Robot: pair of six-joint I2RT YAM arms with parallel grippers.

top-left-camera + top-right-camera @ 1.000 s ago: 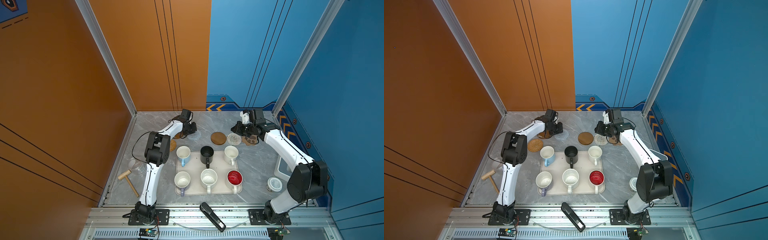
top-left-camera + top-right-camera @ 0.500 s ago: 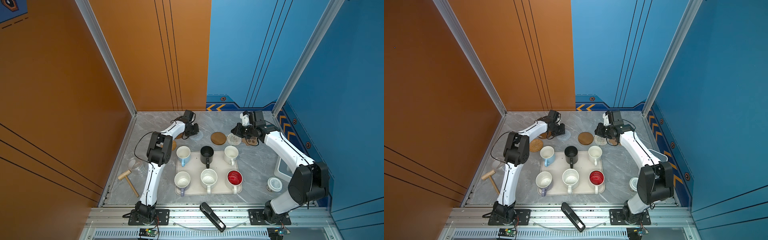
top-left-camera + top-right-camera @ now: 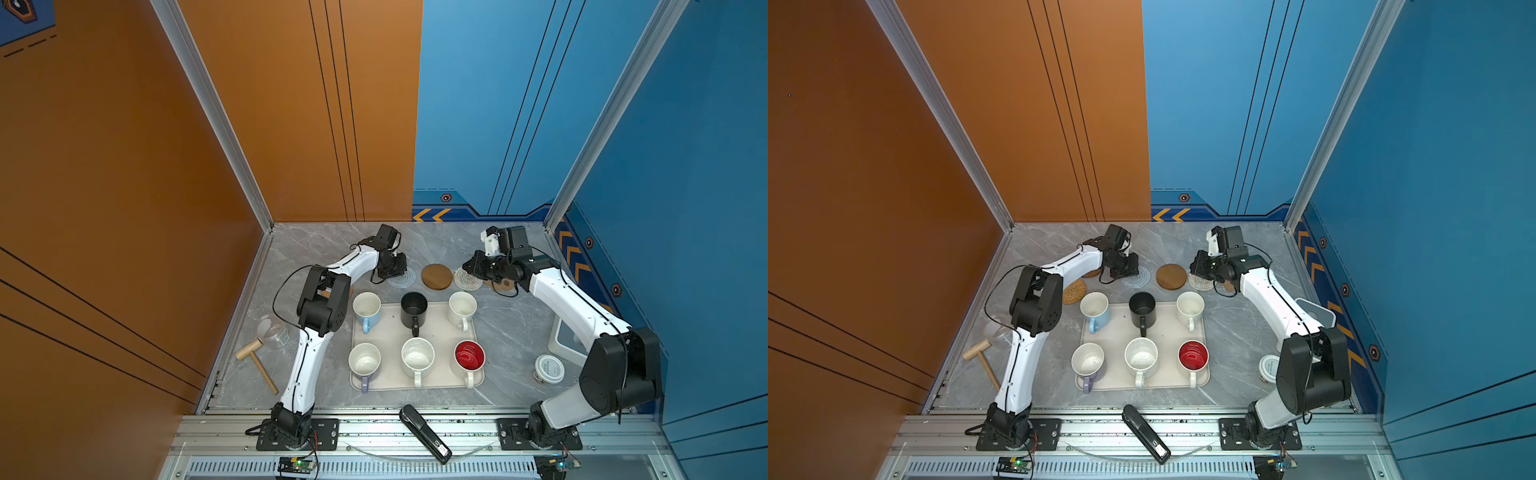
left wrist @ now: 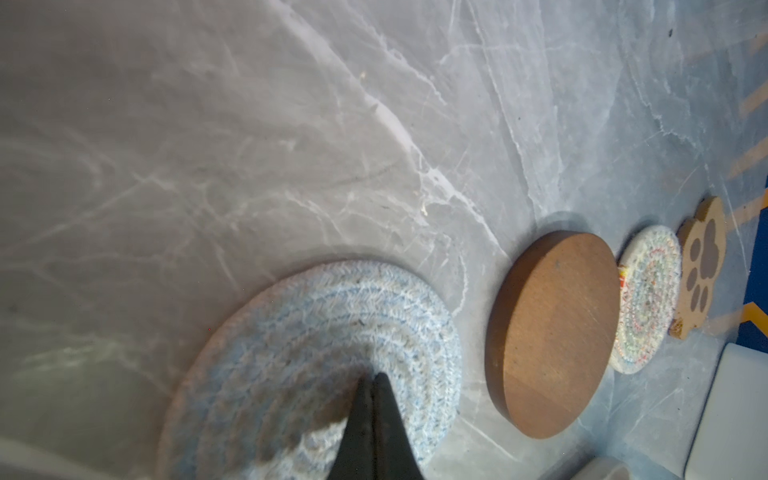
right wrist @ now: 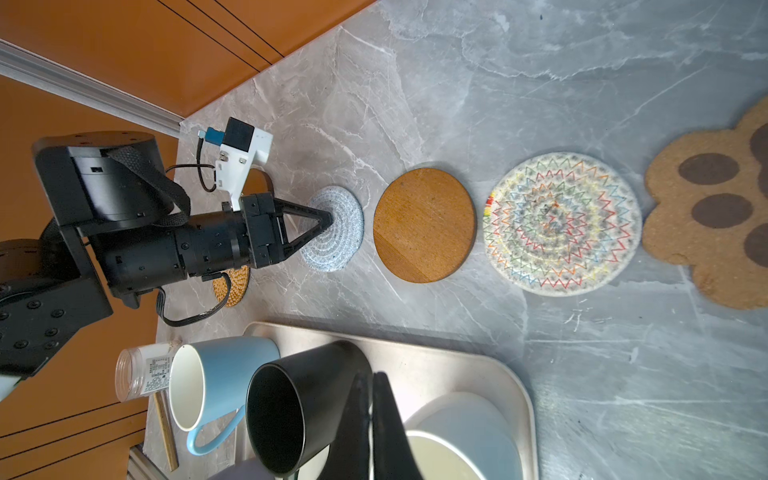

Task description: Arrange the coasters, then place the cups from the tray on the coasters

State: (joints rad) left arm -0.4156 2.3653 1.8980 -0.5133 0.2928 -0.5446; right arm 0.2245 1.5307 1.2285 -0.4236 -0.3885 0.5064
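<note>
I see my left gripper (image 4: 374, 378) with its fingers pressed together, tips down at the grey-blue crocheted coaster (image 4: 291, 332), pinching nothing. That coaster starts a row on the marble table (image 4: 208, 145) beyond the far edge of the tray (image 3: 436, 328). Next come the wooden disc (image 4: 552, 332), the whitish crocheted coaster (image 5: 561, 222) and the paw coaster (image 5: 706, 216), all flat and just beside one another.

The rattan coaster (image 3: 1074, 291) lies by the left arm (image 3: 1034, 307), and a second wooden disc (image 3: 1092, 273) is half hidden behind that arm.

My right gripper (image 5: 371, 376) is likewise closed and empty, near the whitish crocheted coaster in both top views.

Six mugs stand upright on the tray: light blue mug (image 3: 366, 309), black mug (image 3: 414, 309), white mug (image 3: 462, 307), lavender mug (image 3: 365, 361), speckled mug (image 3: 417, 357), red-lined mug (image 3: 469, 355)
</note>
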